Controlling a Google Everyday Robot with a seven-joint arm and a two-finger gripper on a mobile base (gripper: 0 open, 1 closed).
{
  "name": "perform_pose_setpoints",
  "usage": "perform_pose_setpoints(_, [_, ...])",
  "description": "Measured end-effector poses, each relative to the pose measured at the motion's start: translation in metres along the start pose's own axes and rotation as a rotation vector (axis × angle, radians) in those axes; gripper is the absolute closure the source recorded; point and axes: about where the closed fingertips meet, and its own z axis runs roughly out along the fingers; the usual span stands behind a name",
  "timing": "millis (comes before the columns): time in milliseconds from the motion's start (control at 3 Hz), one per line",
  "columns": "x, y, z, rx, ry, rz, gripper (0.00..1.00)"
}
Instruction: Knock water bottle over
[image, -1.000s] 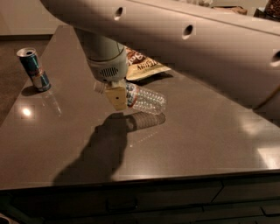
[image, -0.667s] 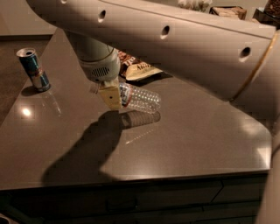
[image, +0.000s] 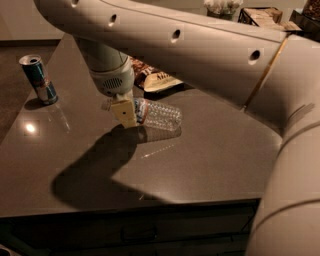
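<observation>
A dark, shiny table top (image: 210, 150) fills most of the room in front of me, with a light spot gleaming on its left side. Under its near edge there is a dark drawer front (image: 135, 232).

A big white robot arm (image: 200, 45) reaches across from the right, high over the table. It bends down to a round wrist (image: 112, 80). The gripper (image: 124, 115) hangs below the wrist, low over the middle of the table, and a pale yellow part of it shows. It sits right in front of the neck end of the water bottle (image: 161, 115). I cannot tell if the gripper is spread apart or pressed together, but it touches the bottle.

The water bottle is held on its side just above the table, in the middle. Its white cap (image: 106, 105) points left and its clear ribbed body points right.

A blue and silver can (image: 39, 79) stands upright at the far left, well apart from the bottle. A snack bag (image: 156, 80) lies flat just behind the bottle, partly under the arm. The arm throws a big dark shadow (image: 95, 170) on the near left of the table.
</observation>
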Motion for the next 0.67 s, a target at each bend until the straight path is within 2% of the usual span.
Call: perform_pose_setpoints(667, [-0.0017, 0.0089, 0.0187, -0.062, -0.022, 0.005, 0.13])
